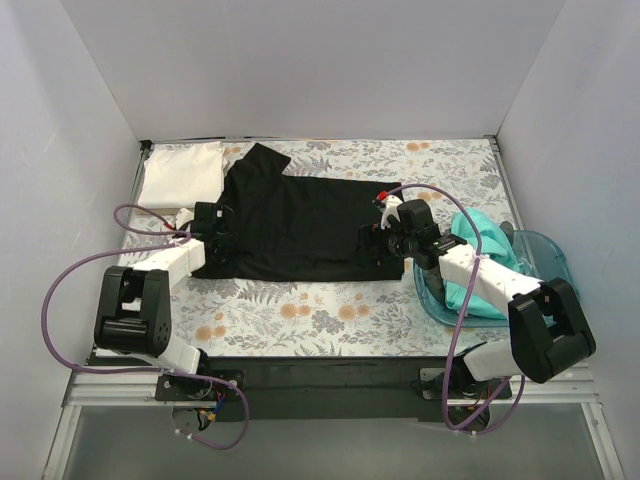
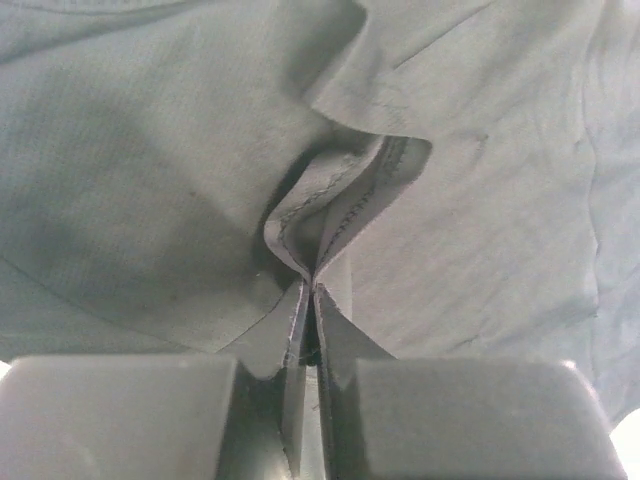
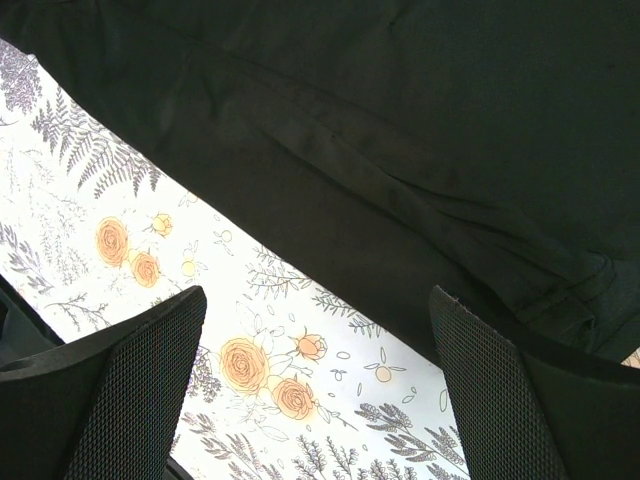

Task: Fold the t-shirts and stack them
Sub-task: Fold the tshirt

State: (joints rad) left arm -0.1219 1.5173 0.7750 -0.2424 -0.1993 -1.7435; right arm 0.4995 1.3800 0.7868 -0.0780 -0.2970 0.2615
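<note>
Left claw pinches black t-shirt — white t-shirt just beside it.

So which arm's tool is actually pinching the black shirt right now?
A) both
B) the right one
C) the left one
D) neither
C: the left tool is shut on a fold of the black t-shirt, while the right tool stands open with nothing between its fingers.

The black short-sleeved cloth t-shirt is matt, finely knit, with stitched hems. The floral-printed tabletop cover looks smooth. The translucent blue plastic bin is glossy. The right end effector pads are rough black mesh.
</note>
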